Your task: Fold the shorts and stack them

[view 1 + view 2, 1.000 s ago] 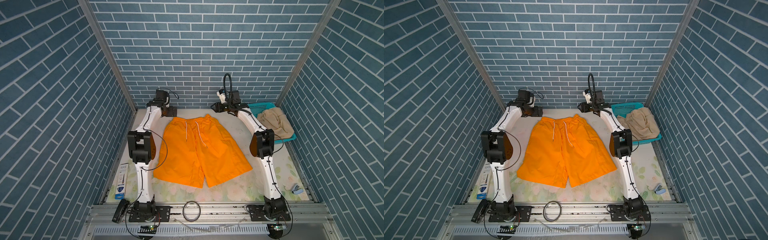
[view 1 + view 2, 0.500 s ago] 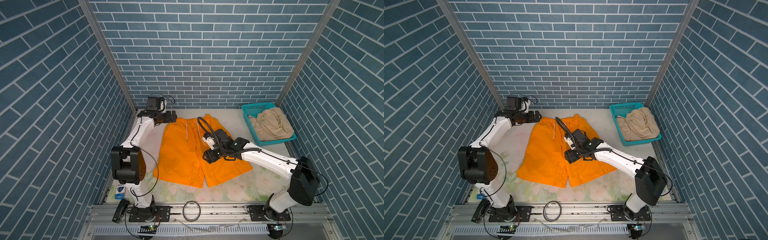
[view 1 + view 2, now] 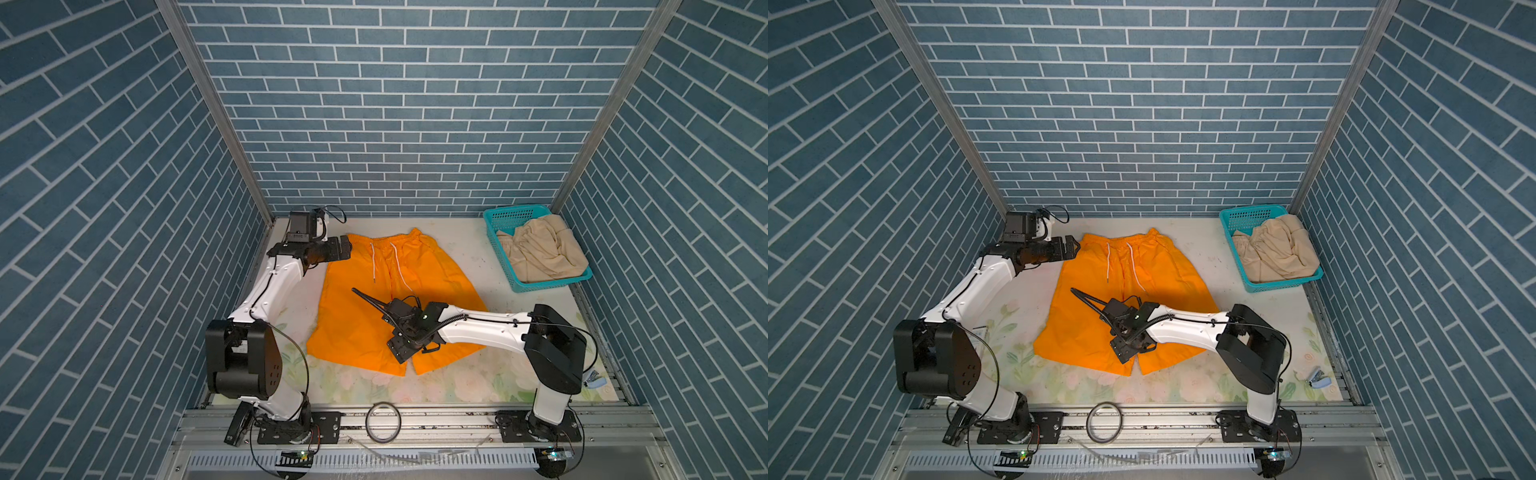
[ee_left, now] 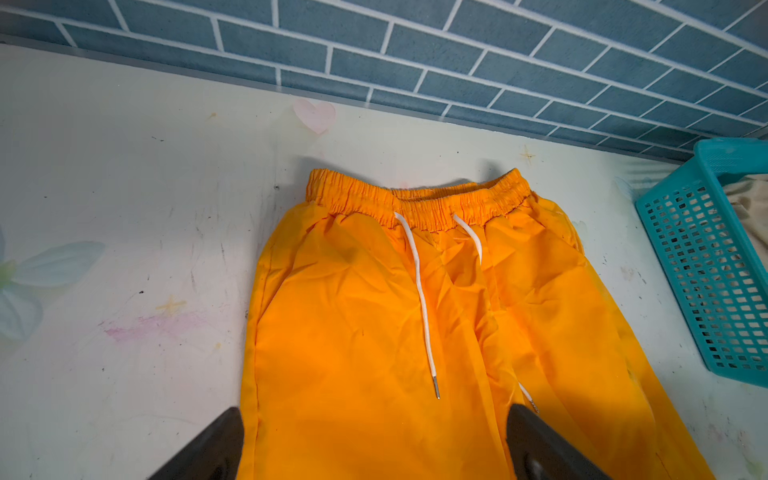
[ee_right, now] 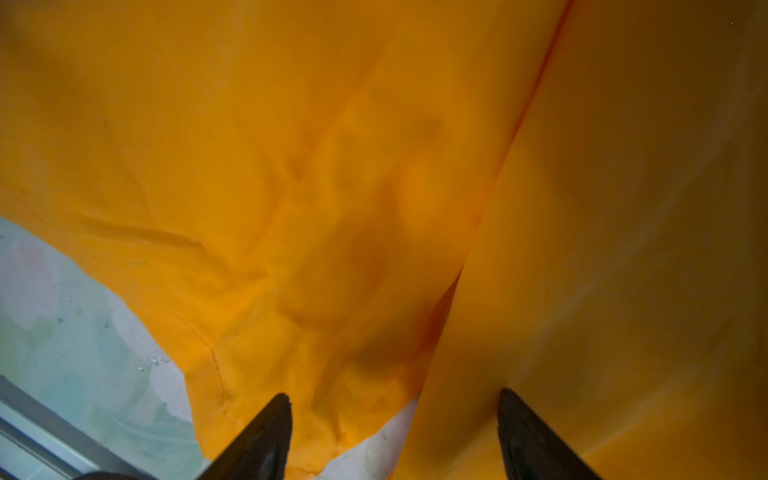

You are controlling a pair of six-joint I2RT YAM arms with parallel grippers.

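**Orange shorts (image 3: 357,316) flat, both jaws open**
Spread on table (image 3: 469,249). Right gripper (image 3: 401,351) over inner leg hems, jaws apart, gripping nothing. Left gripper (image 3: 347,247) wide open at waistband corner. Beige shorts (image 3: 540,253) heaped in basket (image 3: 505,214).

In the middle of the table (image 3: 465,253), shorts (image 3: 365,299) laid flat, waistband toward the back wall, legs toward the front. At the back right corner, a basket (image 3: 501,257) with a second pair of shorts (image 3: 540,253) inside. Left gripper (image 3: 347,249) just beside the waistband's left end. Right gripper (image 3: 400,352) over the inner edges of the two legs, near the front hems. On the front rail, a ring (image 3: 367,422); near the front right corner, a small clip (image 3: 595,379).
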